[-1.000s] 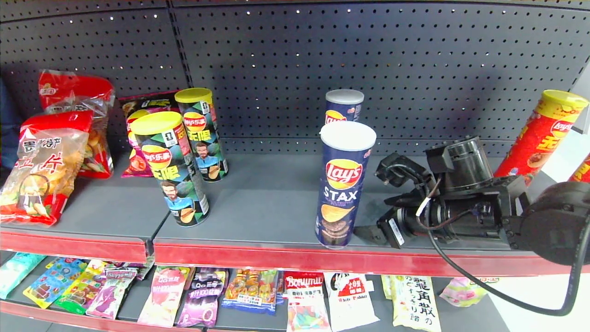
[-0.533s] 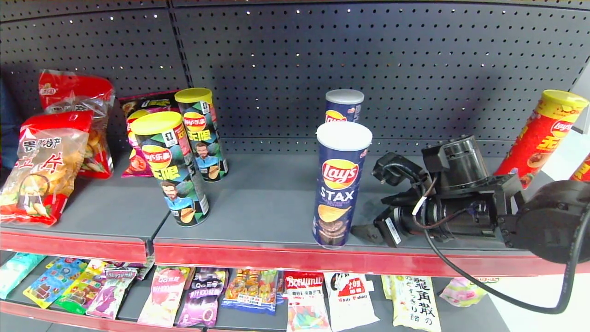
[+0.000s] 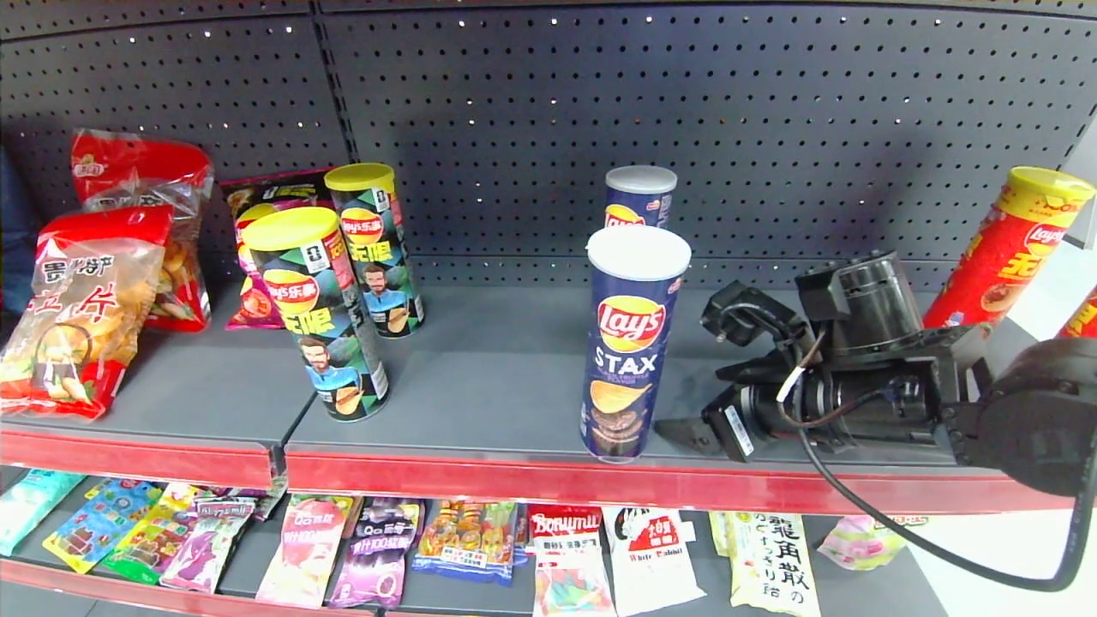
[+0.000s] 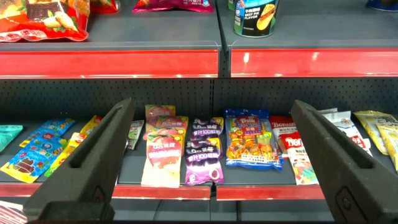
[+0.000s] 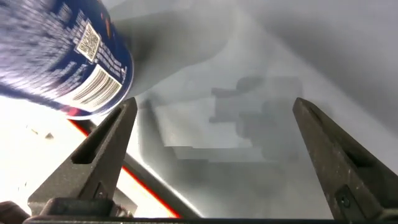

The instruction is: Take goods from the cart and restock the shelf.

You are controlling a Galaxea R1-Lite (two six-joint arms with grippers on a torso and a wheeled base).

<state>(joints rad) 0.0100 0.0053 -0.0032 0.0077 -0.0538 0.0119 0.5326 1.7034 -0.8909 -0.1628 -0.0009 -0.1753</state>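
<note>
Well, my right gripper [image 3: 686, 427], spread and empty, has the upright blue can [image 3: 632, 343] just beside at nine o'clock.

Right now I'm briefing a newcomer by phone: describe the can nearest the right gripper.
Find the upper grey shelf with the red front lip. Near its middle, beside the right gripper, stands a dark blue can. Its twin stands further back; this one is at the lip.
</note>
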